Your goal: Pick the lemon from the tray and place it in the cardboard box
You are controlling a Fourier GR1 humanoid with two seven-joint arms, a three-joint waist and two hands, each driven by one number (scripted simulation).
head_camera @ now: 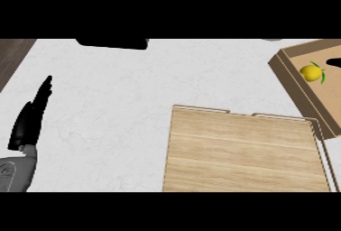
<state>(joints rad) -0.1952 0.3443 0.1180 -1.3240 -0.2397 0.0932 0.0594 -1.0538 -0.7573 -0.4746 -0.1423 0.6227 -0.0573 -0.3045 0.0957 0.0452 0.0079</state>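
The yellow lemon [310, 72], with a green streak on its side, lies inside the brown cardboard box [297, 92] at the upper right. The light wooden tray [243, 153] fills the lower middle and has nothing on it. My left hand [30, 119] stands at the left edge, open with its fingers straight and pointing up, far from both. At the right edge, just above and to the right of the lemon, a small black shape over the box looks like part of my right hand [334, 62]. It does not touch the lemon.
A flat black object [113, 43] lies at the counter's far edge, upper left. A dark wooden strip [13, 54] borders the white counter at the top left. The box runs out of view at the right.
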